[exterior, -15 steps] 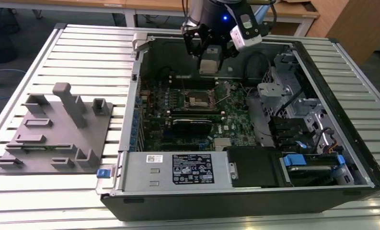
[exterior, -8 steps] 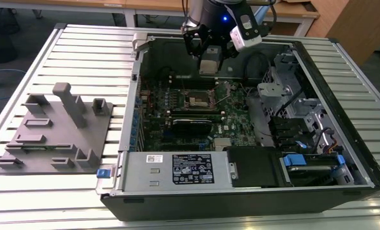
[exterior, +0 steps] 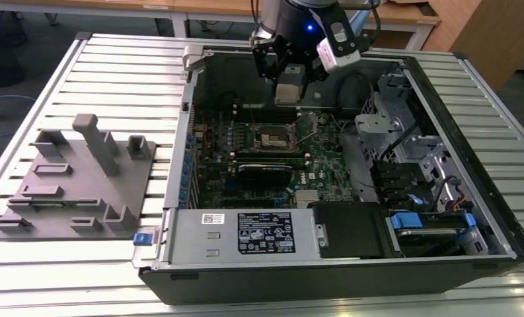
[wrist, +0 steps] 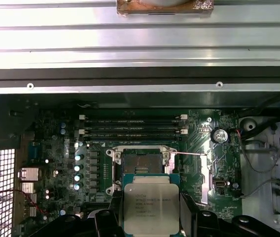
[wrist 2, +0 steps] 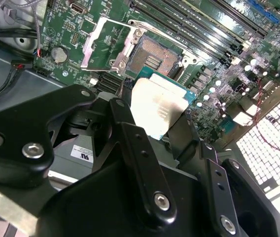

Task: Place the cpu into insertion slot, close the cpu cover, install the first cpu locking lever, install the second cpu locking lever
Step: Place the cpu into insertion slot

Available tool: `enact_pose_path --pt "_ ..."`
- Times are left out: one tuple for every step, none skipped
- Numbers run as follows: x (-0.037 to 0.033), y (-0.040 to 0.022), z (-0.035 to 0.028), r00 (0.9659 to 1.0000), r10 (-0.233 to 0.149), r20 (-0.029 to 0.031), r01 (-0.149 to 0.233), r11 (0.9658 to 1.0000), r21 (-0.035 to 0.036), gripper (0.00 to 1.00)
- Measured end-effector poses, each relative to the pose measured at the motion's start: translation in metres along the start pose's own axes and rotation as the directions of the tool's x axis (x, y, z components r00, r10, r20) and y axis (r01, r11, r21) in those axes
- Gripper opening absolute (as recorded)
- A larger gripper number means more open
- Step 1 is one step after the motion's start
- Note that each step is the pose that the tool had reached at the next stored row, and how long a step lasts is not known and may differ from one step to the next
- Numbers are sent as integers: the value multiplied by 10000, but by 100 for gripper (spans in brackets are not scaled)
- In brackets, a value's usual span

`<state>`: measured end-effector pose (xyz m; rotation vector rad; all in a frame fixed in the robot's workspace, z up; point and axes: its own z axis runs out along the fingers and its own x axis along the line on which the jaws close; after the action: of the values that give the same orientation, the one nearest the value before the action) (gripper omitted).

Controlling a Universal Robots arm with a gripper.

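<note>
My gripper (exterior: pixel 287 91) hangs inside the open computer case, shut on the cpu (exterior: pixel 287 94). In both wrist views the cpu (wrist: pixel 151 203) (wrist 2: pixel 156 104) is a flat square with a dull silver top, held by its edges between the black fingers (wrist: pixel 114 215). It hovers above the motherboard, just short of the insertion slot (wrist: pixel 141 164) (wrist 2: pixel 152 57), whose gold-brown contact field lies bare. In the exterior view the insertion slot (exterior: pixel 275 137) sits below the gripper. The cpu cover (wrist 2: pixel 108 42) (wrist: pixel 204 180) stands swung open beside the slot. A thin lever wire (wrist: pixel 189 154) juts out next to it.
The case (exterior: pixel 332 264) lies open on a slatted aluminium table (exterior: pixel 112 72). A grey fixture block (exterior: pixel 76 178) stands on the exterior view's left. A power supply (exterior: pixel 244 232) sits at the case's near end, and a drive cage (exterior: pixel 420 158) and cables are on the exterior view's right. Memory slots (wrist: pixel 132 126) run beside the socket.
</note>
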<state>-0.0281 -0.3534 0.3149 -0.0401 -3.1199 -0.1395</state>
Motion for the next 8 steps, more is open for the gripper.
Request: enact_pose_path --pt "0 0 0 10000 -1 0 1 10000 0 54" --pt "0 0 2 10000 0 1 0 10000 -2 54" --pt "0 0 2 10000 -1 1 1 10000 -2 54" --pt "0 0 2 10000 0 1 0 10000 -1 54" --pt "0 0 4 10000 0 1 0 10000 -2 54" --pt "0 0 7 10000 -1 2 1 10000 -4 54" --pt "-1 0 10 10000 -1 3 1 10000 -5 54" --pt "0 -1 13 10000 -1 2 1 10000 -3 54"
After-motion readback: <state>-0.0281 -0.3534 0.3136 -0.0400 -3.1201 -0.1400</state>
